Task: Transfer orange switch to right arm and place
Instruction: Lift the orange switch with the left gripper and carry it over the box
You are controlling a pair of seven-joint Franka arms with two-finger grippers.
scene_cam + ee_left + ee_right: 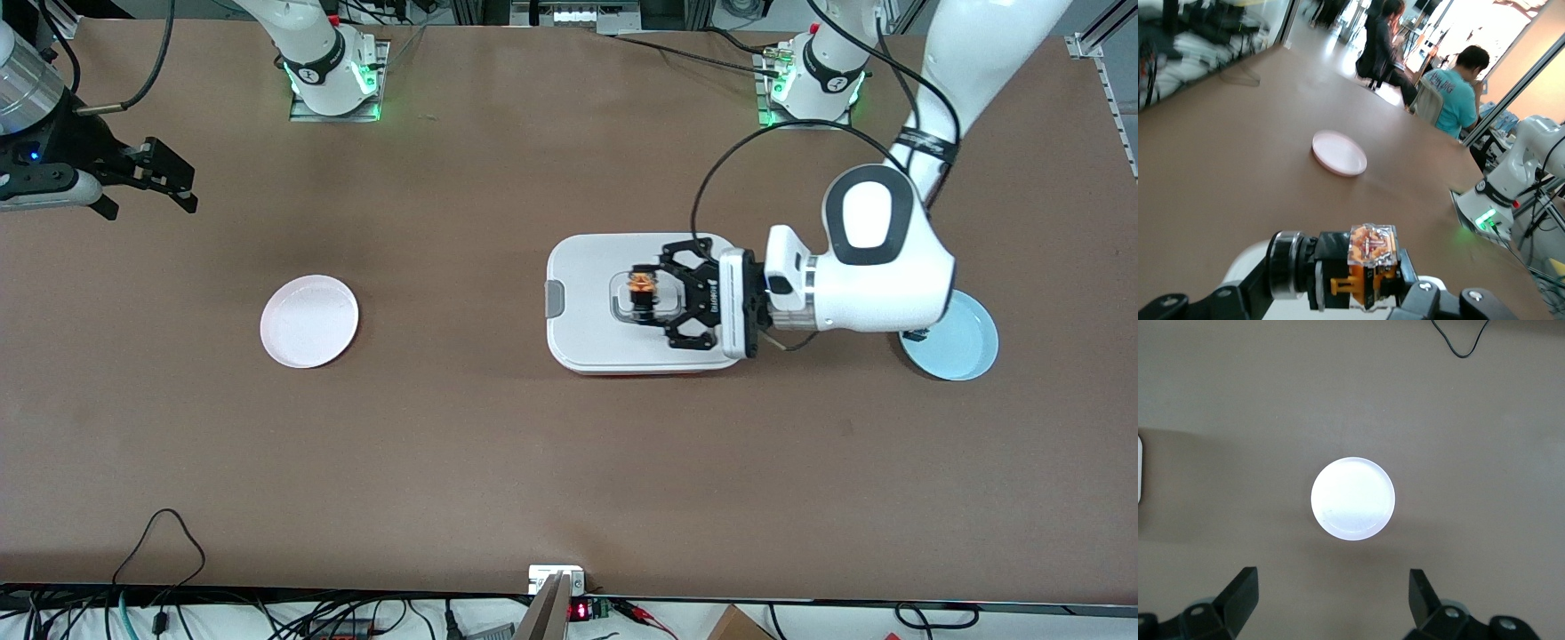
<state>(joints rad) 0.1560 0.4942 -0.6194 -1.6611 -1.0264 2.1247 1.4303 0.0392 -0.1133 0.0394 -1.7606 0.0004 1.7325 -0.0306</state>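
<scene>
Your left gripper (pixel 647 300) is clamped on the orange switch (pixel 640 285), holding it up over the middle of the white rectangular tray (pixel 587 267) at the centre of the table. In the front view the left arm (pixel 876 267) lies level, reaching in from the 3 o'clock side, with its fingers pointing toward 9 o'clock. In the left wrist view you see the orange switch (pixel 1370 265) close up between the black linkage fingers (pixel 1431 303): a black body with a silver ring on one end and an orange block with a clear cap on the other.

The tray has a grey tab on its edge toward the right arm's end of the table. From the tray, the pink plate (pixel 309 321) sits at about 9 o'clock on the bare brown table (pixel 498 462), well apart from it. The light blue plate (pixel 965 342) lies at 3 o'clock from the tray, partly hidden under the left arm's wrist, with a small dark part (pixel 918 335) showing at its rim.

Your right gripper (pixel 164 182) hangs at the right arm's end of the table, at roughly 10 o'clock from the pink plate, and waits there. Its fingers are spread wide and hold nothing; the right wrist view shows both fingertips (pixel 1241 593) far apart with the pink plate (pixel 1353 499) below, between them.
</scene>
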